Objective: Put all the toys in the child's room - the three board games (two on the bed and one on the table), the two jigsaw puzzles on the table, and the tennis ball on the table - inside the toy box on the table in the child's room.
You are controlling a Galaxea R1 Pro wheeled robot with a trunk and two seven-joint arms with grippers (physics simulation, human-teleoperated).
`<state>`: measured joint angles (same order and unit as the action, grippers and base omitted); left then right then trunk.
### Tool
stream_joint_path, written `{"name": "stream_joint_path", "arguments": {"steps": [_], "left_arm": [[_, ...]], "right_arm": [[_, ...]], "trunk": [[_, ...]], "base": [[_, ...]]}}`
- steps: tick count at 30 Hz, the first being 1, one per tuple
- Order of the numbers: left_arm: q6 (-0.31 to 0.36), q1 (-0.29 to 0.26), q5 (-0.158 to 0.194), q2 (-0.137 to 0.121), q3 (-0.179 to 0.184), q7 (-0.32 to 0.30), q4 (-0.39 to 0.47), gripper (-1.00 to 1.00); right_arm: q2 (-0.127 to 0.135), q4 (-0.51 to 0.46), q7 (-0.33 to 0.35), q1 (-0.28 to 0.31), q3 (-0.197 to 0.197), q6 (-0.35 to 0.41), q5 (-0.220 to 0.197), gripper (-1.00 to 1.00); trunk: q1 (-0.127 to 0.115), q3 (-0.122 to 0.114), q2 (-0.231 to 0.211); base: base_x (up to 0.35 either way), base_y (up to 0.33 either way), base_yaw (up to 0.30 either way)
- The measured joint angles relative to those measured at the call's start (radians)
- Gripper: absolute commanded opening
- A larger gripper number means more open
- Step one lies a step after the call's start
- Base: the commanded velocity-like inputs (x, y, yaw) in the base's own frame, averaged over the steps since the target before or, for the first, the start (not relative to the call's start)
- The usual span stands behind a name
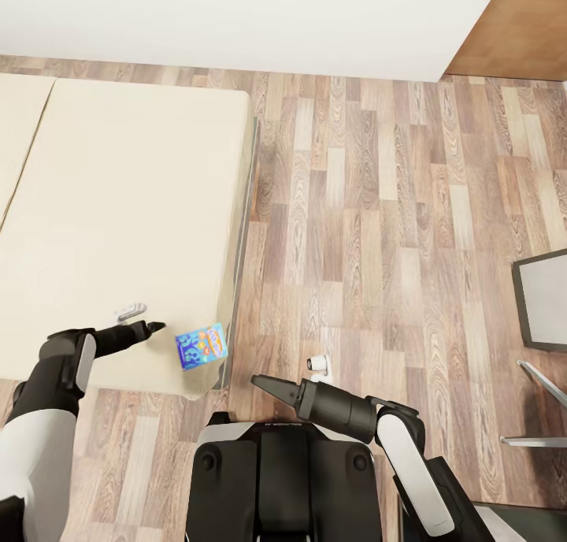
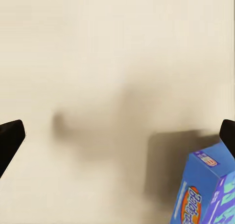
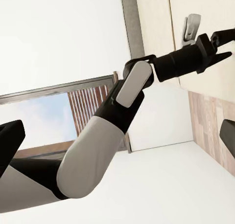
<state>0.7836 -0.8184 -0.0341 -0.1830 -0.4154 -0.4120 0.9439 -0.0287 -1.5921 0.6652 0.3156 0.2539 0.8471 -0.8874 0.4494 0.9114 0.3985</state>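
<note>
Your open left gripper hovers over the bed just beside the blue board game; slide across, centre it, then close; right gripper open, idle.

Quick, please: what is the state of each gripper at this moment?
Left gripper: open, holding nothing, over the bed beside the blue board game.
Right gripper: open, holding nothing.

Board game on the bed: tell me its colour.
Blue board game with orange-yellow print, clearest in the head view.
</note>
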Motion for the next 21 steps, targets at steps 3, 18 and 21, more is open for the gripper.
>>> {"name": "stream_joint_path", "arguments": {"steps": [3, 18, 21], "left_arm": [[0.004, 0.004, 0.001, -0.001, -0.007, -0.009, 0.009, 1.0], [0.078, 0.019, 0.0, -0.071, -0.039, -0.382, 0.019, 1.0], [0.083, 0.02, -0.002, -0.079, -0.039, -0.452, 0.019, 1.0]], "right_arm": [[0.001, 0.0, 0.0, 0.0, 0.0, 0.0, 0.0, 1.0], [0.006, -0.002, 0.003, 0.0, -0.003, -0.001, 0.0, 1.0], [0.006, -0.001, 0.005, 0.0, -0.003, -0.001, 0.0, 1.0]], "trunk": [[0.0, 0.0, 0.0], [0.0, -0.01, 0.0], [0.0, -0.011, 0.0]], "base": [[0.0, 0.0, 0.0], [0.0, 0.0, 0.0], [0.0, 0.0, 0.0]]}}
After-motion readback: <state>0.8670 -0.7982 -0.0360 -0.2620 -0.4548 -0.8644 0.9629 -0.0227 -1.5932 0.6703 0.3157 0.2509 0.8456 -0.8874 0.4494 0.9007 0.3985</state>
